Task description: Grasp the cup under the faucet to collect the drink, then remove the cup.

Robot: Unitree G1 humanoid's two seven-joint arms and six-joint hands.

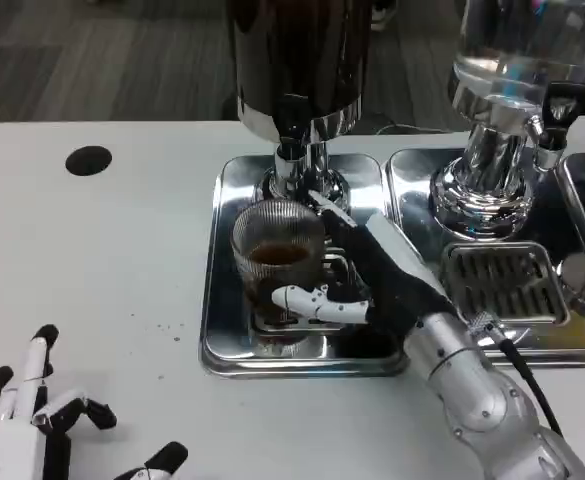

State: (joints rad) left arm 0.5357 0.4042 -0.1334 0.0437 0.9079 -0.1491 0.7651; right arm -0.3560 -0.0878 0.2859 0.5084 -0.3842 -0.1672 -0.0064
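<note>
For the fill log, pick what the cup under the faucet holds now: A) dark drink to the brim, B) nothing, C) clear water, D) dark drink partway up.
D: the ribbed glass cup shows brown liquid well below its rim, with the right hand around it.

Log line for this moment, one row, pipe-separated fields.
right hand: closing around cup | cup: on tray under faucet, dark drink inside | left hand: holding nothing, on table

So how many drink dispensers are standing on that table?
2. A dark dispenser stands over the ribbed glass cup at centre; a clear dispenser stands at the right. More may lie past the right edge.
</note>
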